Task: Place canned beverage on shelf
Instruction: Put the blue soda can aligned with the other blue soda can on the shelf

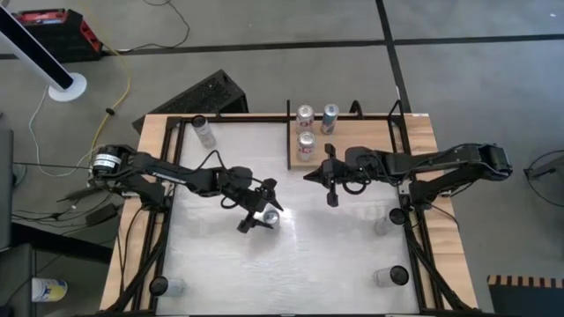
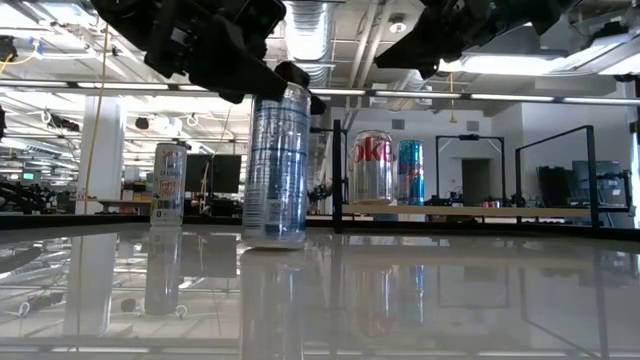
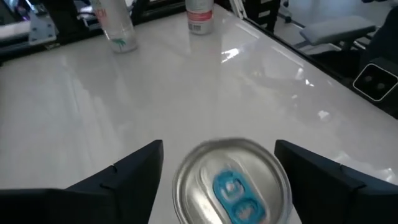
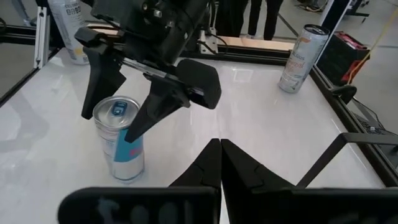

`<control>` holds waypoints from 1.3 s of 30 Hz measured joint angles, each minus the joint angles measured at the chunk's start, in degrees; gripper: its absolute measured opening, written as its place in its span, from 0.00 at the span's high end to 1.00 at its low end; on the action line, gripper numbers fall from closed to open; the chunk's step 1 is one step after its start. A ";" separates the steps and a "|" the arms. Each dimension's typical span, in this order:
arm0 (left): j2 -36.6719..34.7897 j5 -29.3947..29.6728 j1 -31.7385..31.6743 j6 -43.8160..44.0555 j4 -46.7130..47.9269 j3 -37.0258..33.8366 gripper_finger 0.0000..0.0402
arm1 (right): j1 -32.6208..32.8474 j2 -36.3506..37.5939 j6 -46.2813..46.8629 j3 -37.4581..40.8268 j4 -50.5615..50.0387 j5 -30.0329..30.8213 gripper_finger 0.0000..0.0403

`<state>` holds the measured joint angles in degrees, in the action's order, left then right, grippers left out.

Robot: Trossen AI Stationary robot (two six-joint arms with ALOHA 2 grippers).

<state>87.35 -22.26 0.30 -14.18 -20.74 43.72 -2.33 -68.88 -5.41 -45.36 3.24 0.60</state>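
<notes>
White glossy counter [image 1: 220, 264]: left tool [image 1: 257, 214] open, straddling upright silver-blue slim can [image 4: 122, 142]. Centre fingers before closing; wooden shelf [image 1: 352, 141] lies beyond can, right tool [image 1: 331, 185] shut beside shelf.

Dark jointed arms, wedge-shaped fingers [image 3: 124, 180]

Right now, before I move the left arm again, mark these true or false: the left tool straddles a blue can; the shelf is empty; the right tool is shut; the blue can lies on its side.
1. The left tool straddles a blue can, fingers open. True.
2. The shelf is empty. False: three cans stand on it.
3. The right tool is shut. True, and it holds nothing.
4. The blue can lies on its side. False: it stands upright on the white tabletop.
</notes>
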 joint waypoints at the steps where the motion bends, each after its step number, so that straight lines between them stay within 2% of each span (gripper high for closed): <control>1: 0.00 0.02 -0.02 -0.16 0.06 0.12 0.26 | 0.00 0.00 0.01 0.00 -0.04 0.00 0.94; 7: -0.15 0.98 0.21 0.83 0.50 2.47 0.23 | 0.00 0.00 -0.09 0.00 -0.18 0.00 0.94; 10: -0.15 4.42 0.68 1.40 2.75 4.01 0.22 | 0.00 0.00 -0.52 0.00 -0.21 0.00 0.94; 14: -0.64 12.64 1.62 3.55 12.95 8.31 0.22 | 0.00 0.00 -1.06 0.00 -0.39 -0.10 0.94; 18: -1.34 19.01 2.89 11.03 25.34 14.65 0.22 | 0.13 0.00 -1.06 0.00 -0.63 -0.48 0.94; 22: -1.38 22.36 4.41 20.38 32.67 19.26 0.22 | 0.02 -0.06 -2.35 0.00 -0.59 -0.64 0.94; 25: -1.36 25.13 5.84 27.00 33.09 19.89 0.22 | 0.02 -0.73 -2.68 0.00 -0.39 -0.68 0.94; 29: -1.36 28.45 8.51 29.59 33.36 19.93 0.22 | 0.13 -0.83 -2.73 0.00 -0.17 -0.68 0.94; 32: -1.37 34.75 11.17 29.90 33.54 19.93 0.22 | 0.64 -0.83 -2.63 0.00 -0.16 -0.70 0.94; 35: -2.56 43.99 14.06 28.89 36.30 19.93 0.22 | 1.63 -0.83 -2.48 0.00 0.46 -0.71 0.94; 39: -5.10 56.65 18.00 32.42 46.00 19.93 0.22 | 3.24 -3.32 -0.09 -0.01 0.43 -0.71 0.94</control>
<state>82.25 34.39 18.30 18.24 25.25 63.66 0.92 -72.21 -5.50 -45.37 3.67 -0.11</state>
